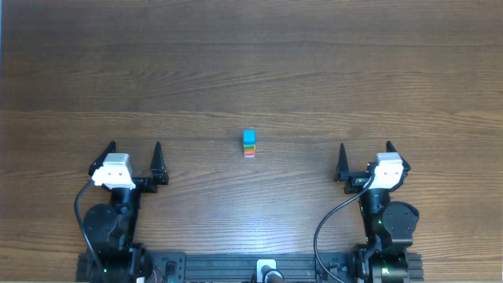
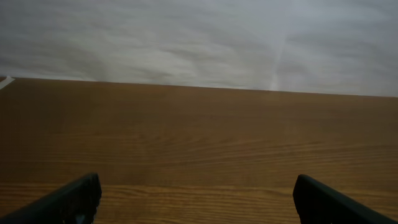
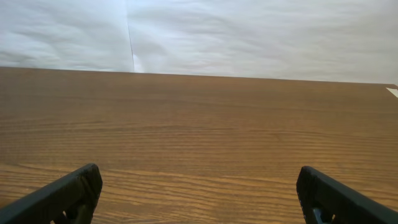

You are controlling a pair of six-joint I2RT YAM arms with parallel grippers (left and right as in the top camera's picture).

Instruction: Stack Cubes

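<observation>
At the left of the top view, the left end effector (image 1: 134,159) sits close to its arm's base with its two fingers spread wide and nothing between them. Its own wrist view shows the same: the left end effector (image 2: 196,200) has both fingers far apart at the edges, with bare wooden bench (image 2: 199,137) ahead.

In the middle of the bench (image 1: 251,71), well apart from both arms, stands the stack of cubes (image 1: 249,145). A blue cube (image 1: 249,137) is on top, with a green band and an orange or red one below it. How many cubes there are is too small to tell. The cubes look small, light and rigid, probably smooth-faced. A pinch across two opposite flat sides, near mid-height, should hold one squarely. A narrow column like this would likely topple at a sideways nudge, so any approach is best made from straight above.

At the right, the right end effector (image 1: 365,159) mirrors the left, with fingers wide and empty. In its wrist view, the right end effector (image 3: 199,198) faces bare wood.
</observation>
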